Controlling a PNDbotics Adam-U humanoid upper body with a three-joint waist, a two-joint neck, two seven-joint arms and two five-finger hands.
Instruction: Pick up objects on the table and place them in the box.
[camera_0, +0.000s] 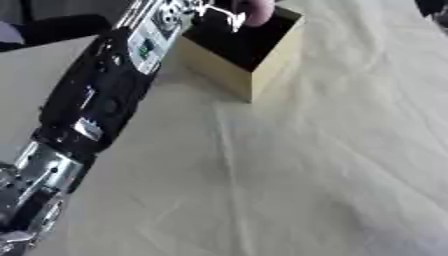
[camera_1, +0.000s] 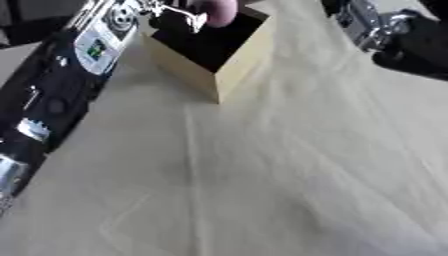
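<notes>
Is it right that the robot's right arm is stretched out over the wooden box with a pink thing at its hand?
Not quite: it is the left arm. The left hand reaches over the wooden box with the pink thing at its fingers, as the left eye view shows.

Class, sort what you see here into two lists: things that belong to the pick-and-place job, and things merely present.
Belongs to the job:
- box, tan, open top, dark inside
- pinkish object held over the box
- left hand, reaching over the box

Merely present:
- cloth-covered table
- right arm, idle at the upper right
</notes>
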